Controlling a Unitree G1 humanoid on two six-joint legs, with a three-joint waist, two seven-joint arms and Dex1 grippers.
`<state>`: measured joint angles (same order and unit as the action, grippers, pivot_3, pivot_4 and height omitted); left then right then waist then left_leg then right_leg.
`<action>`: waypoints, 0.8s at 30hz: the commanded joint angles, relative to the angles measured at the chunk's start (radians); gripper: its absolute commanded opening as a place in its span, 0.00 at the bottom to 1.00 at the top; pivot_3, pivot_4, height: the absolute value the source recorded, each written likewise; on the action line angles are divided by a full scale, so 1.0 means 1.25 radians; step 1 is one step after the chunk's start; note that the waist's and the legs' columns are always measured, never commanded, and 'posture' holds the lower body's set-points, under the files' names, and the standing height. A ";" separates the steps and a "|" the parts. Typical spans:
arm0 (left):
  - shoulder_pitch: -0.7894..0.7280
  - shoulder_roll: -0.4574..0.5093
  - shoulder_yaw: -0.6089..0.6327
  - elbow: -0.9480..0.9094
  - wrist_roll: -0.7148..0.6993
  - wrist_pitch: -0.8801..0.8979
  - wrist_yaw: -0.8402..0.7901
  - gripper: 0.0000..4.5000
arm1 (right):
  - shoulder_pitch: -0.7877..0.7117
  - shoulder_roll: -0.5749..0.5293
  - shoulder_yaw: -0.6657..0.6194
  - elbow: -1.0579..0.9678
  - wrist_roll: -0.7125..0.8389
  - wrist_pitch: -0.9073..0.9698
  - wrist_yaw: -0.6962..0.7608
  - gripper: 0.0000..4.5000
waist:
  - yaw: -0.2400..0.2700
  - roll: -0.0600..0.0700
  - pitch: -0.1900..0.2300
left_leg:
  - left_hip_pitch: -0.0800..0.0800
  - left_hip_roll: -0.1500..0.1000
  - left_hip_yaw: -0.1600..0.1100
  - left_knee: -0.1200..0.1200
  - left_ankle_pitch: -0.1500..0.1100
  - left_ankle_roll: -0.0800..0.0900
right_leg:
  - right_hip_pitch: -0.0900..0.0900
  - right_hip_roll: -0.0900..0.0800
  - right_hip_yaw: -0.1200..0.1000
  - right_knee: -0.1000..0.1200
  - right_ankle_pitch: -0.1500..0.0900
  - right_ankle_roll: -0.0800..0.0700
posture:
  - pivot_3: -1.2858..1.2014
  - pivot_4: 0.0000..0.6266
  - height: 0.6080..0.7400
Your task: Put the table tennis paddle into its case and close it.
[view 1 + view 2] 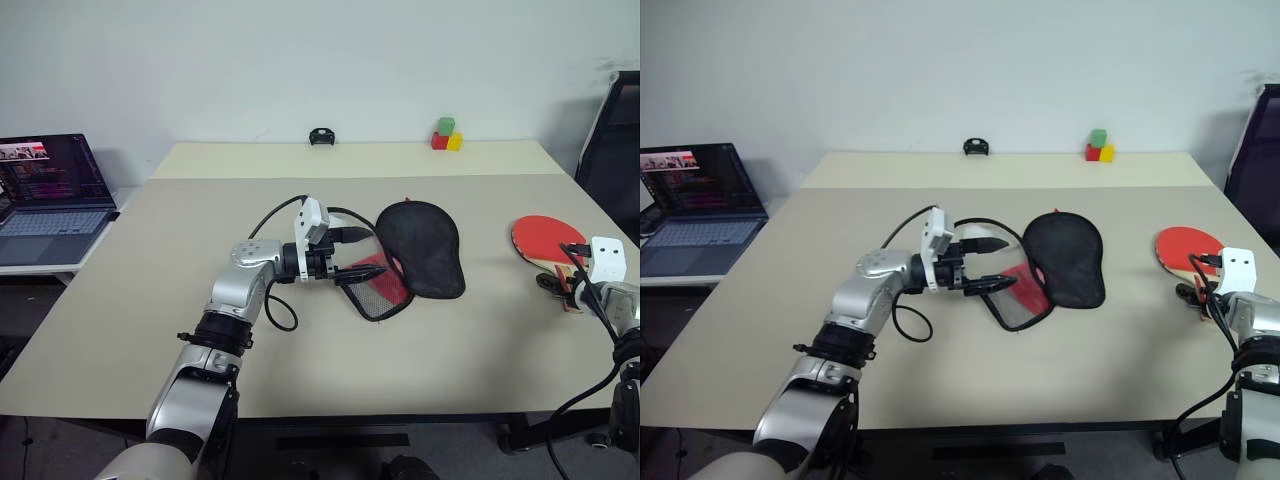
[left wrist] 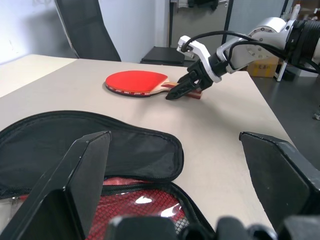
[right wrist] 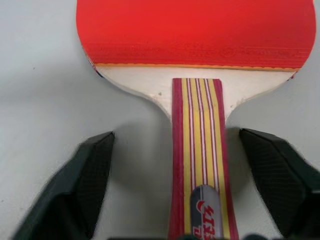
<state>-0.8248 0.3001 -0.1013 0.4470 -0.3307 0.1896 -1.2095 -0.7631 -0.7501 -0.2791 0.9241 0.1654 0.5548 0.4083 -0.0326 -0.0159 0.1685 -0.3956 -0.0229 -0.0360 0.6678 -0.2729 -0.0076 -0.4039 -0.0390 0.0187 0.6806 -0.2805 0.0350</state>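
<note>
The table tennis paddle [image 3: 200, 30] had a bright red face, a pale wooden neck and a handle striped red and yellow, while the case [image 1: 415, 255] lay as a solid black half beside a red half under black mesh, on a beige table [image 1: 150, 300] near green, red and yellow blocks [image 1: 446, 134].

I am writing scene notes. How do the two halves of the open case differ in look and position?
The black half of the case is plain dark fabric and lies flat, farther from the robot. The red half has black mesh over red and lies nearer, and the left tool hovers over its edge with fingers apart. Both are paddle-shaped with black piping, joined along one side on the table.
</note>
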 commanded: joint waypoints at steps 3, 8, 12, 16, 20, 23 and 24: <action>-0.006 0.009 0.013 -0.021 -0.003 -0.008 0.002 1.00 | -0.022 0.022 0.021 0.043 -0.015 -0.001 0.000 0.45 | -0.001 -0.001 -0.001 | 0.000 0.000 0.000 0.001 0.000 0.000 | 0.001 0.000 0.000 0.000 0.000 0.000 | 0.52 0.24 1.00; 0.004 0.019 0.015 -0.029 -0.003 -0.006 0.003 1.00 | -0.036 0.028 0.006 0.059 -0.006 -0.003 -0.024 0.24 | -0.002 -0.002 -0.001 | 0.000 0.000 0.000 0.002 0.000 0.000 | 0.001 0.000 0.000 0.000 0.001 0.001 | 0.52 0.24 1.00; 0.023 0.036 0.021 -0.044 -0.005 0.000 0.007 1.00 | -0.039 0.029 -0.009 0.038 0.002 -0.007 -0.044 0.24 | -0.002 -0.003 -0.002 | 0.000 0.000 0.000 0.003 0.000 0.000 | 0.001 0.000 0.001 0.000 0.001 0.001 | 0.52 0.24 1.00; 0.046 0.059 0.029 -0.061 -0.008 0.008 0.012 1.00 | -0.043 0.025 -0.026 -0.036 0.024 0.029 -0.044 0.24 | -0.002 -0.003 -0.002 | 0.000 0.000 0.000 0.004 0.000 0.000 | 0.001 0.000 0.001 0.001 0.002 0.002 | 0.52 0.24 1.00; 0.064 0.075 0.038 -0.079 -0.012 0.016 0.022 1.00 | -0.031 0.022 -0.028 -0.152 0.040 0.083 -0.039 0.24 | -0.002 -0.002 -0.001 | -0.002 0.000 -0.001 0.004 0.000 0.000 | -0.001 0.000 0.001 0.001 0.002 0.001 | 0.52 0.24 1.00; 0.071 0.076 0.042 -0.090 -0.015 0.020 0.030 1.00 | -0.019 0.029 -0.041 -0.256 0.060 0.139 -0.048 0.24 | -0.001 -0.001 -0.001 | -0.003 0.000 -0.001 0.004 0.000 0.000 | -0.001 -0.001 0.001 0.000 0.002 0.001 | 0.52 0.24 1.00; 0.073 0.075 0.042 -0.093 -0.015 0.021 0.032 1.00 | -0.014 0.032 -0.045 -0.285 0.067 0.155 -0.054 0.24 | -0.001 -0.001 -0.001 | -0.003 0.000 -0.001 0.004 0.000 0.000 | -0.001 -0.001 0.001 0.000 0.002 0.001 | 0.52 0.24 1.00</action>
<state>-0.7340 0.3893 -0.0723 0.3807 -0.3326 0.2153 -1.1765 -0.7687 -0.6999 -0.2970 0.6687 0.2219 0.7306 0.3465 -0.0339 -0.0171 0.1678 -0.3996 -0.0223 -0.0380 0.6728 -0.2731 -0.0072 -0.4054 -0.0397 0.0198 0.6807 -0.2785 0.0369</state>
